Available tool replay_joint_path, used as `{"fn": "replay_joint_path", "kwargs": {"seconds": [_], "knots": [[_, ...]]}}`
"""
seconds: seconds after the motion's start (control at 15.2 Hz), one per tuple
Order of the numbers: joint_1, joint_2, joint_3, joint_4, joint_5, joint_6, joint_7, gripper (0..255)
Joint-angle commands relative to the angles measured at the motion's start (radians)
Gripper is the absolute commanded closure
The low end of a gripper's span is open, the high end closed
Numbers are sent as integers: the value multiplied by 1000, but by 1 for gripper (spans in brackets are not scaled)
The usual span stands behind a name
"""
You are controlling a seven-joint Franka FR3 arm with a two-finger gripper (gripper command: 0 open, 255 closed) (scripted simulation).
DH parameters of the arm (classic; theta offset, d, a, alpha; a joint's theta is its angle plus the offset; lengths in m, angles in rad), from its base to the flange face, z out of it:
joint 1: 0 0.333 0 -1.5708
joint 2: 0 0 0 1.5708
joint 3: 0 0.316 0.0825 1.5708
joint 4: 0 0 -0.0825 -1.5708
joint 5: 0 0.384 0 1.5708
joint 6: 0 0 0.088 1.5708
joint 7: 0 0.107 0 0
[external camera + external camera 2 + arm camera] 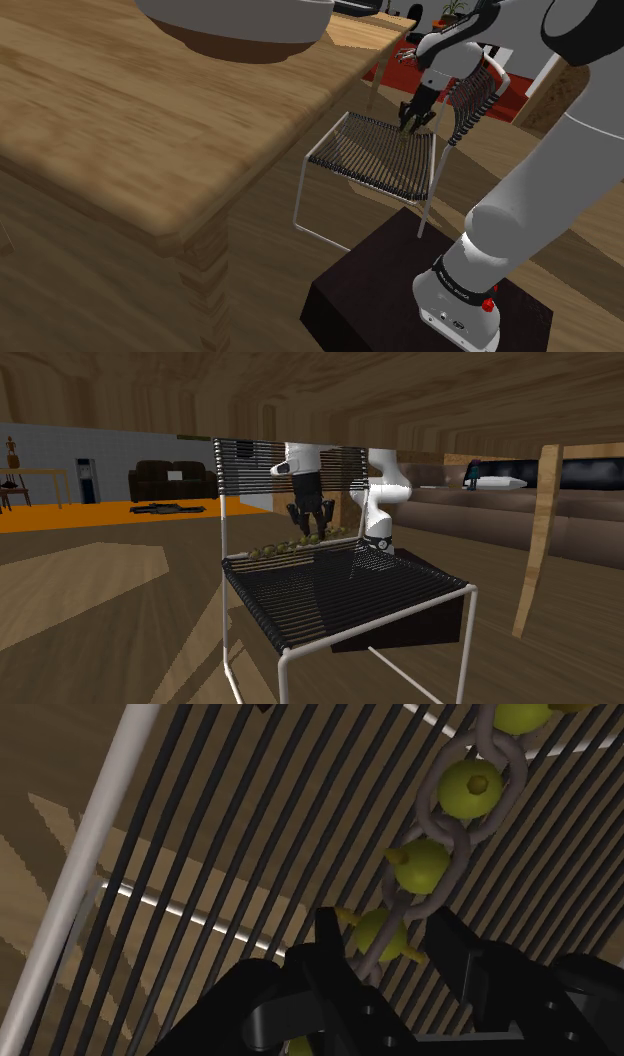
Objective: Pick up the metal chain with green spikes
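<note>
A grey chain strung with yellow-green spiked balls (440,869) lies along the rear of a chair's black corded seat (340,587); it shows as a row of small green balls (275,549) just in front of the backrest. My black gripper (385,924) points down onto the middle part of it, with an open finger on each side of one ball and gaps between them and it. The chain still rests on the cords. In the shoulder view the gripper (410,122) is at the seat's (370,155) far edge, by the backrest.
The chair has a thin white tube frame (85,874) and a corded backrest (290,462) just behind the hand. A large wooden table (150,110) carrying a bowl (240,25) stands close beside the chair. My dark stand (400,290) sits on the wooden floor.
</note>
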Motion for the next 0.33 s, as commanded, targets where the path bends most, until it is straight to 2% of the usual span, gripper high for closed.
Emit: {"fn": "replay_joint_path", "kwargs": {"seconds": [0.0,0.26], "knots": [[0,-18,0,13,-12,-28,10,255],[1,-30,0,30,-20,-55,18,255]]}}
